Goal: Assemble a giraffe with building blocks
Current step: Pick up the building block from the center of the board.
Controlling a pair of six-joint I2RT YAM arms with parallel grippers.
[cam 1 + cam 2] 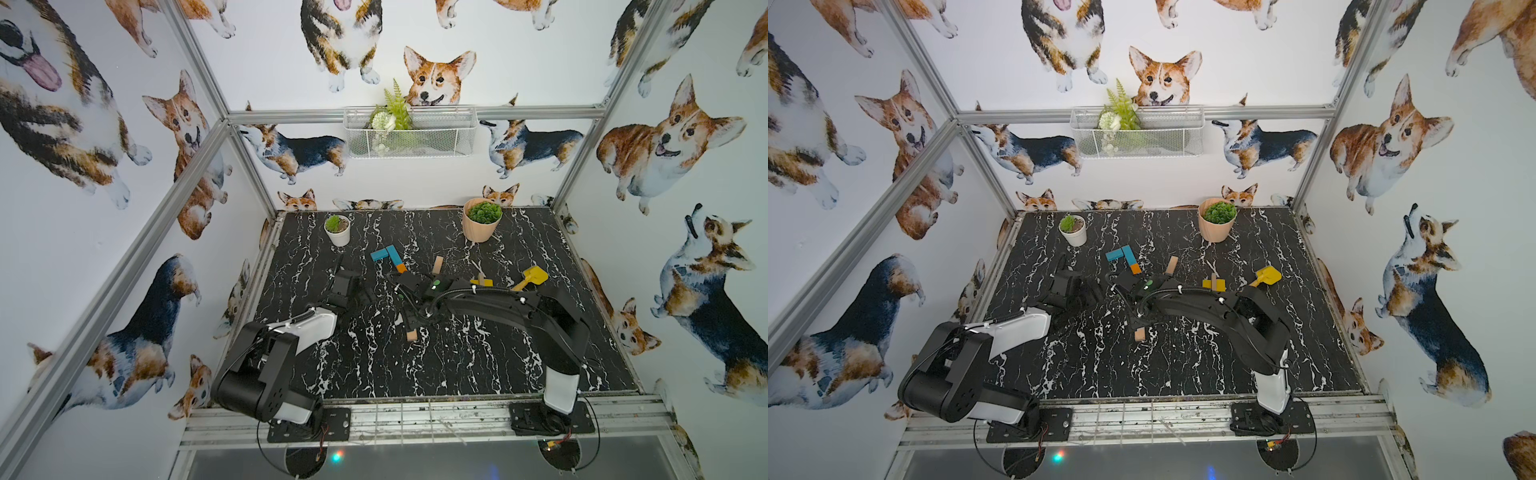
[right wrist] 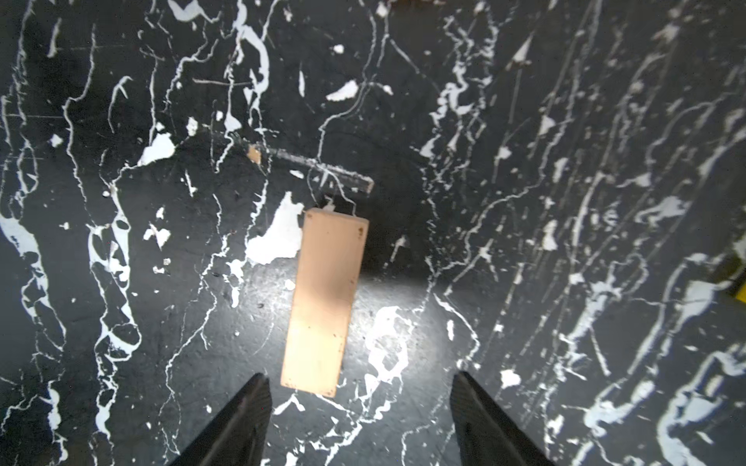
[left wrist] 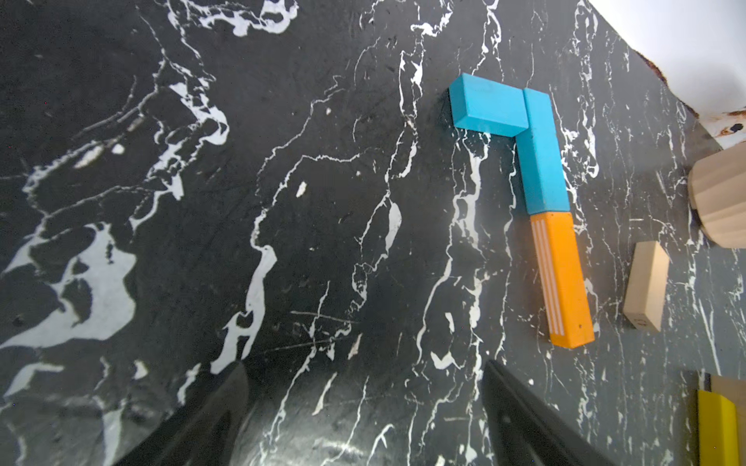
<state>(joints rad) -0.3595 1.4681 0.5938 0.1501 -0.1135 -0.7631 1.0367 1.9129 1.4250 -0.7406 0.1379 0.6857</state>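
Shovel (image 1: pixel 535 275) — white pot (image 1: pixel 338 237), tan pot (image 1: pixel 480 232) — wire basket (image 1: pixel 440 139).

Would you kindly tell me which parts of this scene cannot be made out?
- Plain tan wooden plank: top views, mostly under the right arm.
- Yellow wooden planks: top views, partly behind that arm.
- Orange wooden plank: top views, near end covered by that arm.

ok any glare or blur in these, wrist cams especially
right wrist view: a bright glare patch on the table beside the tan plank, whose far end is dimmer; left wrist view: teal planks sharp, the fingers soft; both top views: evenly lit
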